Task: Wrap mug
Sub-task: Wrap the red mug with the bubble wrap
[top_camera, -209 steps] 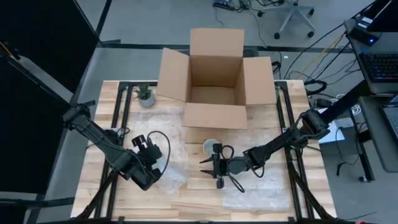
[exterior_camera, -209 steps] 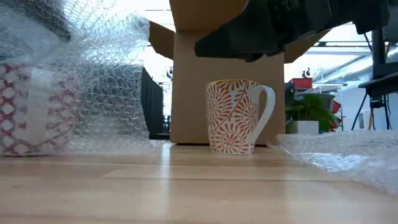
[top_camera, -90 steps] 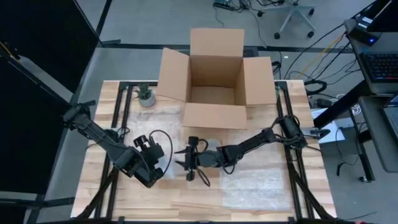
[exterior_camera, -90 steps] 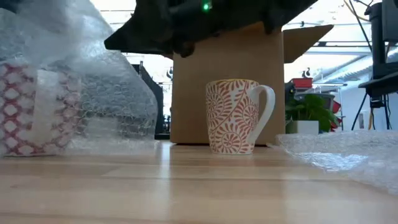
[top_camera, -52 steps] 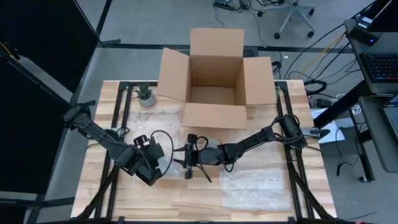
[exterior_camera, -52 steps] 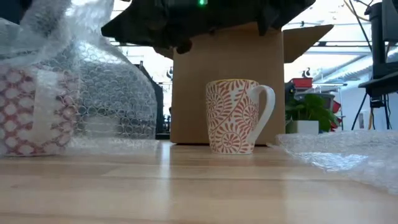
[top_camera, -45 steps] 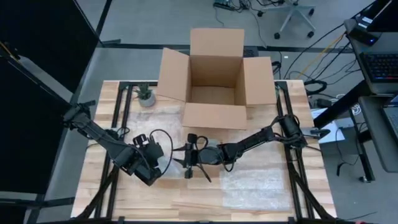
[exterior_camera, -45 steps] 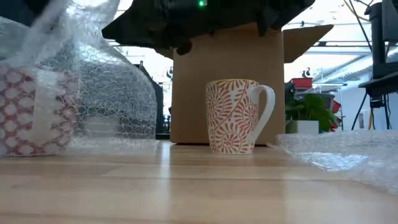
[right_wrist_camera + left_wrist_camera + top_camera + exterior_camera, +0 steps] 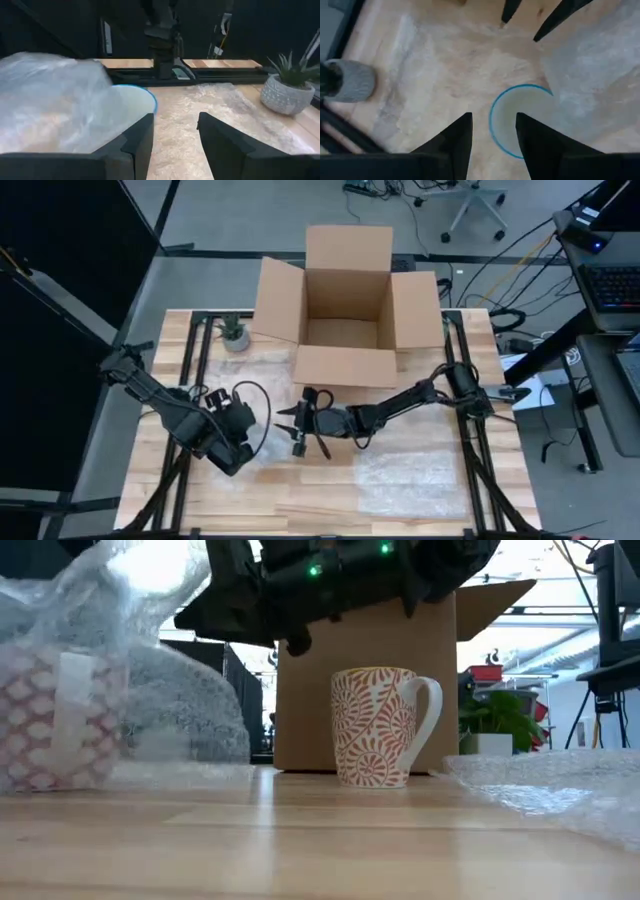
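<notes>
- Blue-rimmed mug (image 9: 520,122), partly draped in bubble wrap (image 9: 150,690), stands on the worktop (image 9: 320,495) in front of the cardboard box (image 9: 345,300).
- Left claw (image 9: 492,132) hangs spread directly above this mug.
- Right claw (image 9: 292,425), spread, hovers beside the mug.
- Patterned mug (image 9: 380,727) stands unwrapped nearer the box.

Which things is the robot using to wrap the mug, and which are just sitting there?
For the job:
- red-patterned mug
- bubble wrap around it
- left pincer and right pincer, both at the bundle

Just sitting there for now:
- orange-patterned mug
- cardboard box
- potted plant
- spare bubble wrap sheet
</notes>
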Robot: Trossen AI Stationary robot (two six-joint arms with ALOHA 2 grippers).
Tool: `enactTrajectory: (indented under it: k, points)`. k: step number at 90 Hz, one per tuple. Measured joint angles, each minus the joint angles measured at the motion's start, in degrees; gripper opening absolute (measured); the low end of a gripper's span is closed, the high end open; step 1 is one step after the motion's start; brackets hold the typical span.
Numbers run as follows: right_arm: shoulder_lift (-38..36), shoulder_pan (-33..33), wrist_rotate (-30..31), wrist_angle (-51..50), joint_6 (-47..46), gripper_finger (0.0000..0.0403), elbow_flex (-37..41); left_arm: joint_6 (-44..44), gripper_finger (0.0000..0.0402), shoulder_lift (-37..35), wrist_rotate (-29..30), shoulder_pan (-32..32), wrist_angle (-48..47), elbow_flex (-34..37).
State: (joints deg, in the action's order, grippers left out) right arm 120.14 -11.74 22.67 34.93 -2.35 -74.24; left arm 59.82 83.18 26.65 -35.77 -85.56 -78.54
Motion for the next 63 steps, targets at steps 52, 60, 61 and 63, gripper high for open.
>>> enactTrajectory:
  k: [52, 60, 61, 63]
  points:
    - [-0.9, 3.2, -5.1, -7.8, 2.4, 0.0141, 0.0, 14.4, 0.0139, 0.1, -2.0, -15.0, 16.1, 1.4]
    - [-0.9, 3.3, -5.1, -8.9, 1.6, 0.0141, 0.0, 19.1, 0.0139, 1.5, -4.0, -18.4, 19.2, 2.4]
    - [-0.9, 3.3, -5.1, -9.0, 1.5, 0.0141, 0.0, 19.4, 0.0139, 1.8, -4.3, -18.8, 19.7, 2.7]
    - [-0.9, 3.3, -5.1, -9.1, 1.3, 0.0141, 0.0, 20.1, 0.0139, 2.4, -5.0, -19.5, 20.9, 3.2]
